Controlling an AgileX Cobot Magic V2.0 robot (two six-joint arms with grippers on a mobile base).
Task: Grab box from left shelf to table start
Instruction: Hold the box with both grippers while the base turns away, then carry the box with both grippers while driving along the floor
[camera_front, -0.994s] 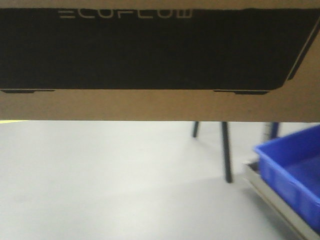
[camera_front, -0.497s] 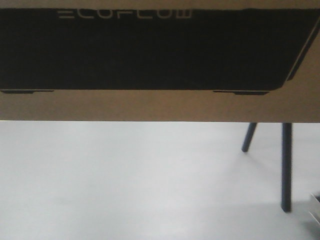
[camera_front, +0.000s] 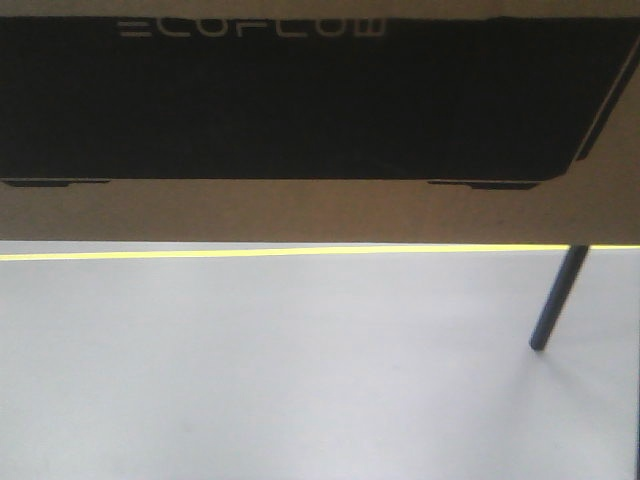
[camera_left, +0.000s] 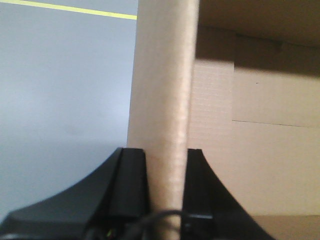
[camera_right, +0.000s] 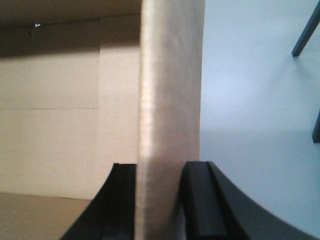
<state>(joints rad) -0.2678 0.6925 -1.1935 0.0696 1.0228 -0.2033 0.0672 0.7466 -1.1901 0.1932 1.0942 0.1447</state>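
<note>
CARTON IN TRANSIT: The box (camera_front: 300, 100) hung across the top of the front view, its black ECOFLOW panel facing the camera. Below it lay grey floor (camera_front: 300, 380) crossed by a yellow line (camera_front: 250, 253), with a dark furniture leg (camera_front: 555, 300) at the right. Neither the left shelf nor the table showed in any view.

You appeared to be mid-carry, and the step looked to call for both arms to move as one: same height and same pace, with no pulling apart that could slip or tear the thin card walls. A slow base turn would have guarded against the load swinging.

The left gripper (camera_left: 164, 160) was clamped on an upright cardboard wall of the box. Its black fingers (camera_left: 131, 170) pressed on either face, with only the card's thickness between them. The right gripper (camera_right: 160, 172) gripped another wall, apparently the opposite one, the same way, its fingers (camera_right: 196, 185) tight against the card, with the box's interior on one side and bare floor on the other.
</note>
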